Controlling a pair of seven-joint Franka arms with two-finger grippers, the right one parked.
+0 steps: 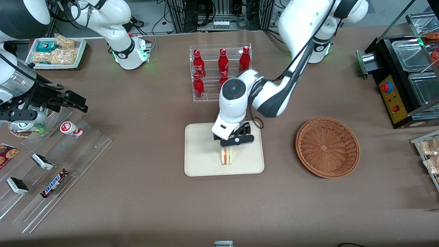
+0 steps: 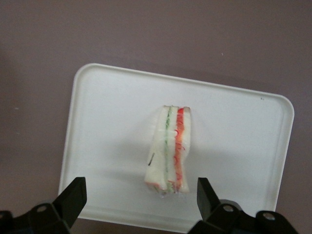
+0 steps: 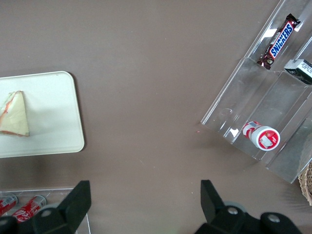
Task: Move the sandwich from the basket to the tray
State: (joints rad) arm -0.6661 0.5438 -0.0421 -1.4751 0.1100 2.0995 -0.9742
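Observation:
The sandwich, a white bread wedge with red and green filling, stands on its edge on the cream tray. My gripper is well above the sandwich, open, its fingers standing wide to either side and touching nothing. The woven basket lies on the table toward the working arm's end, with nothing in it.
A clear rack of red bottles stands farther from the front camera than the tray. A stepped acrylic stand with snack bars and a small cup sits toward the parked arm's end. A black appliance is at the working arm's end.

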